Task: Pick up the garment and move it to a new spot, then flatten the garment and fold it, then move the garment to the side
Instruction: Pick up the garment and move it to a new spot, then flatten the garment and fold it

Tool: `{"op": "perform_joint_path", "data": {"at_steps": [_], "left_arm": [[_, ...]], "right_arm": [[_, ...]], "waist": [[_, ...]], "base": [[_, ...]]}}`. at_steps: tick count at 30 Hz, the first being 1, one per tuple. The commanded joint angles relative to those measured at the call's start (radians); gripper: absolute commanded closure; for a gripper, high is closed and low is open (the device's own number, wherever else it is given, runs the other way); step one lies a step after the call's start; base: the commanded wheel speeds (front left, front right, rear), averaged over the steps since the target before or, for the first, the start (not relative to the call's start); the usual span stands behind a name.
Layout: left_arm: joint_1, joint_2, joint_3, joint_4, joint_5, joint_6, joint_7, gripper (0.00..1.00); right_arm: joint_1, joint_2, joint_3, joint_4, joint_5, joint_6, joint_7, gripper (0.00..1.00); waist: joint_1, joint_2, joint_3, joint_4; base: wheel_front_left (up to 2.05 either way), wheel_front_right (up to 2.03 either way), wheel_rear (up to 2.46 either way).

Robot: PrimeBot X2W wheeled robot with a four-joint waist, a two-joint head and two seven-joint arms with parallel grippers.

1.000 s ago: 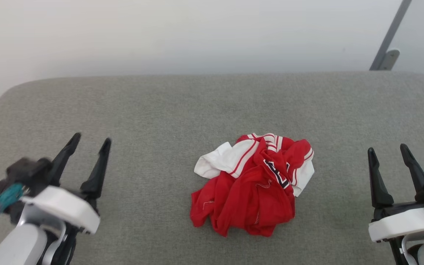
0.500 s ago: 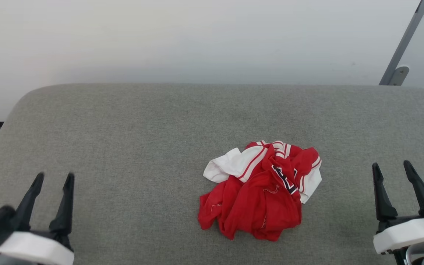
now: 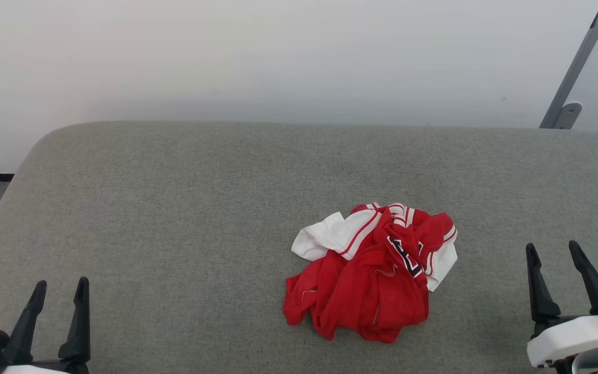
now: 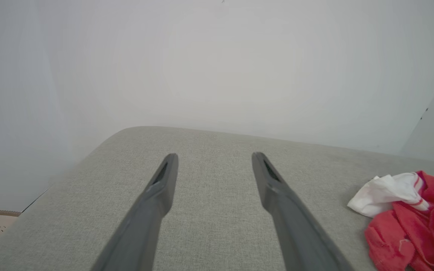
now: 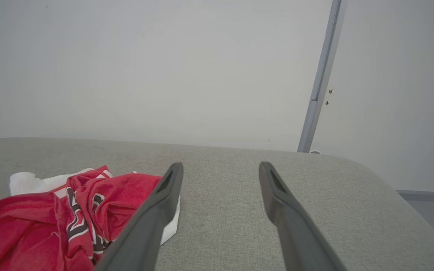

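Because the shirt (image 3: 366, 275) is soft, thin and light, it will likely sag when lifted; a raised fold at its white edge looks easiest to pinch. It lies crumpled on the grey surface (image 3: 174, 208) between the left pincer (image 3: 63, 283) and right pincer (image 3: 552, 246), both spread and empty. Since a second ago the left pincer has drawn back; the shirt has not moved

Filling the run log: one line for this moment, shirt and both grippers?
stage: before pickup | shirt: crumpled heap on grey cushion, untouched | left gripper: open, empty, clear of shirt | right gripper: open, empty, clear of shirt
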Motion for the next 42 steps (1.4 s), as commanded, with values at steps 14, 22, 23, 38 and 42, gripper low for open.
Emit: {"op": "perform_joint_path", "data": {"at_steps": [14,22,23,38,42], "left_arm": [[0.009,0.015,-0.041,0.01,-0.014,-0.007,-0.005,0.0],[-0.026,0.037,-0.094,0.009,-0.025,-0.007,-0.005,0.0],[-0.034,0.043,-0.106,0.009,-0.025,-0.007,-0.005,0.0],[-0.369,0.206,-0.46,-0.001,-0.224,-0.007,0.26,0.0],[-0.5,0.243,-0.561,-0.002,-0.285,-0.007,0.385,0.0]], "right_arm": [[0.014,0.01,0.004,0.007,0.005,0.0,-0.005,0.0],[0.008,0.009,0.014,0.004,-0.002,0.0,-0.005,0.0],[0.005,0.009,0.017,0.003,-0.003,0.0,-0.005,0.0],[-0.048,0.019,0.063,-0.015,-0.014,0.0,-0.005,0.0],[-0.071,0.029,0.082,-0.019,-0.014,0.0,-0.005,0.0]], "waist": [[0.0,0.0,-0.002,-0.001],[0.0,0.0,0.004,-0.011],[0.0,0.0,0.006,-0.015],[0.0,0.0,0.071,-0.118],[0.0,0.0,0.102,-0.161]], "base": [[0.0,0.0,0.0],[0.0,0.0,0.0],[0.0,0.0,0.0],[0.0,0.0,0.0],[0.0,0.0,0.0]]}}
